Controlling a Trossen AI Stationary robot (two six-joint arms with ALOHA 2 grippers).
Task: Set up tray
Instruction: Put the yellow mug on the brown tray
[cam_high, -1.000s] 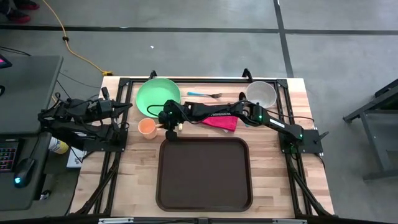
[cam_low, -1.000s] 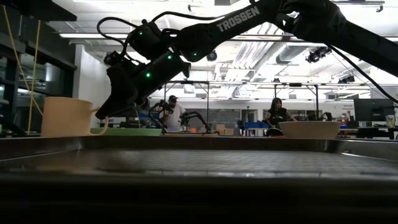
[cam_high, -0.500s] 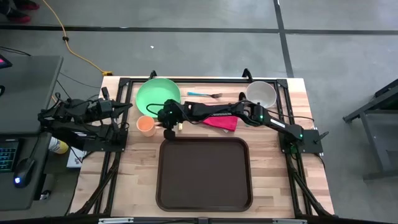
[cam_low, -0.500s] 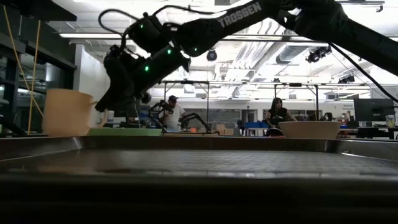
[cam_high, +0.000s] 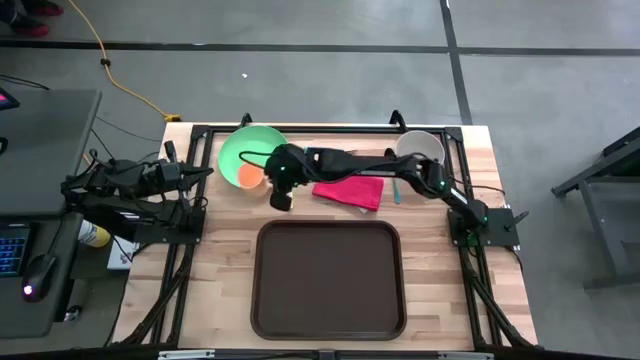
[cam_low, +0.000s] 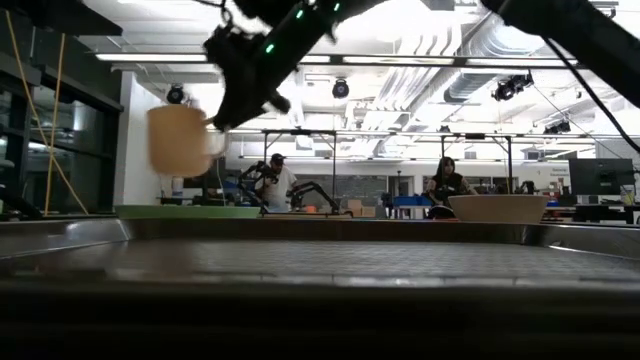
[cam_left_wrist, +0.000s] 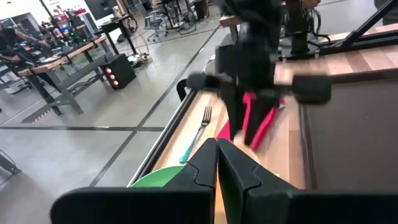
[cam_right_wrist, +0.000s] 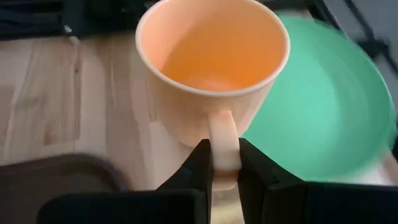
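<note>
Orange cup (cam_high: 250, 175) is the landmark here: held off the table over the near part of the green plate (cam_high: 238, 152), upright in the low view, mouth up. Left of the cup, over the table's left part, the left gripper (cam_high: 207, 172) waits, its fingers (cam_left_wrist: 205, 163) pressed together on nothing. Right gripper (cam_right_wrist: 224, 163) has the cup by its handle (cam_right_wrist: 223, 148), fingers clamped on either side. Right of the cup lie a pink cloth (cam_high: 350, 190), a fork (cam_left_wrist: 196, 134) with a blue handle, and farther right a white bowl (cam_high: 420, 150) near the table's far right corner. The tray (cam_high: 329, 280), dark brown, sits on the wood table (cam_high: 220, 280) on the near side of the cup and to its right, nothing on it.
</note>
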